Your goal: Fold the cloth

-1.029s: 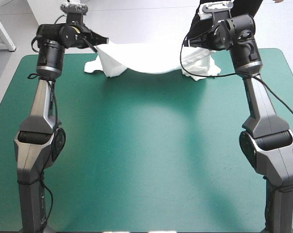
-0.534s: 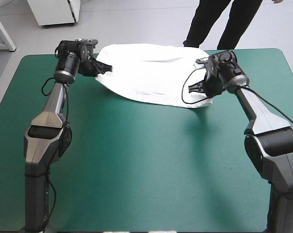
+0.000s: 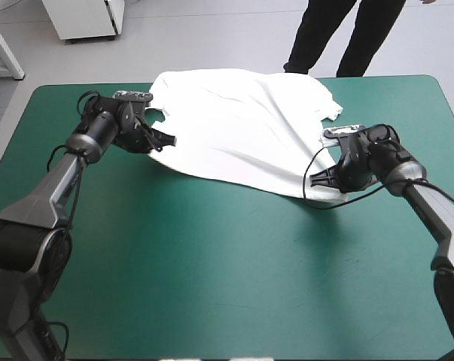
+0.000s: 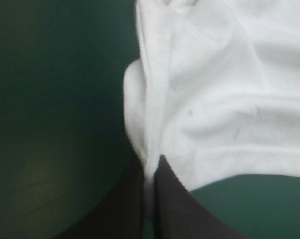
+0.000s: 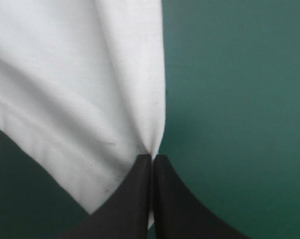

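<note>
The white T-shirt [image 3: 242, 128] lies spread over the far half of the teal-green table, its far part reaching the back edge. My left gripper [image 3: 165, 139] pinches the shirt's near left corner, low over the cover. In the left wrist view the black fingers [image 4: 135, 199] are closed with a fold of the T-shirt [image 4: 214, 99] caught between them. My right gripper [image 3: 324, 177] holds the near right corner close to the table. Seen from the right wrist, its gripper [image 5: 152, 160] is shut on a hem of the T-shirt [image 5: 80, 89].
Bare teal-green cover [image 3: 211, 271] fills the near half of the table. The shirt's near hem sags between the two grippers. A sleeve [image 3: 332, 109] sticks out toward the right back corner.
Both arms have come down and toward the near side, drawing the T-shirt from hanging in the air at the far edge to spread across the table.
</note>
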`<state>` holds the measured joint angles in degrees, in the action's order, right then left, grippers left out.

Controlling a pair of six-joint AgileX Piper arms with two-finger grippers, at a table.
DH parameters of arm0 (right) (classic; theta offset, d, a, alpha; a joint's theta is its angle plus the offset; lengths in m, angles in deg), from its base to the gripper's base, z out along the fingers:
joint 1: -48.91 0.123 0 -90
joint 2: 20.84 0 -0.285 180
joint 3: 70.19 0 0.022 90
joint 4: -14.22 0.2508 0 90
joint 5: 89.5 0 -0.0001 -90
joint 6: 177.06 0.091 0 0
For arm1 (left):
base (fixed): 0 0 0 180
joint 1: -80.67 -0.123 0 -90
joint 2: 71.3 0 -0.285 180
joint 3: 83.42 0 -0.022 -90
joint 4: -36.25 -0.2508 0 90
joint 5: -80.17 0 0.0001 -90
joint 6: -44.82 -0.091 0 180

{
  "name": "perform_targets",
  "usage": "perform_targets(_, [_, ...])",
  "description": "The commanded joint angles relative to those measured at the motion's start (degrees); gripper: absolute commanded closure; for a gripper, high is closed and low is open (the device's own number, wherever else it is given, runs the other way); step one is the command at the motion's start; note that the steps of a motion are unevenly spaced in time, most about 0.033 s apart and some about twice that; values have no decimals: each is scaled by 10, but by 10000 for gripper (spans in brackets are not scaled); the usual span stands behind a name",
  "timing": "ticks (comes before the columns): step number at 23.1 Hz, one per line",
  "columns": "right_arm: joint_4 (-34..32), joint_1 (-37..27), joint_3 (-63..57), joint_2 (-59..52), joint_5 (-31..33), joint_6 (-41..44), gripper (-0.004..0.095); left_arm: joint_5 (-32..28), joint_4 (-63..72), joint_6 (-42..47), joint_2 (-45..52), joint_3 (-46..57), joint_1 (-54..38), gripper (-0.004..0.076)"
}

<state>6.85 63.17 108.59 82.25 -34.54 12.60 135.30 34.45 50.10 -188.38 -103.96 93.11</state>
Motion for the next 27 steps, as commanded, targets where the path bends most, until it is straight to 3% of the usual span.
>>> perform_targets(1, [-1,-3,-69,-90,-19,0,921,-73,1,7,145,141,1,746])
perform_targets(7, [47,-1,-253,-242,-19,0,921,-95,8,33,329,425,38,746])
perform_targets(12, [81,-1,-326,-347,48,-1,921,-42,3,114,492,578,108,746])
perform_targets(21, [133,-1,-366,-417,133,-10,920,81,6,154,668,644,123,746])
perform_targets(27, [156,-1,-392,-444,141,-9,921,103,31,151,712,665,123,746])
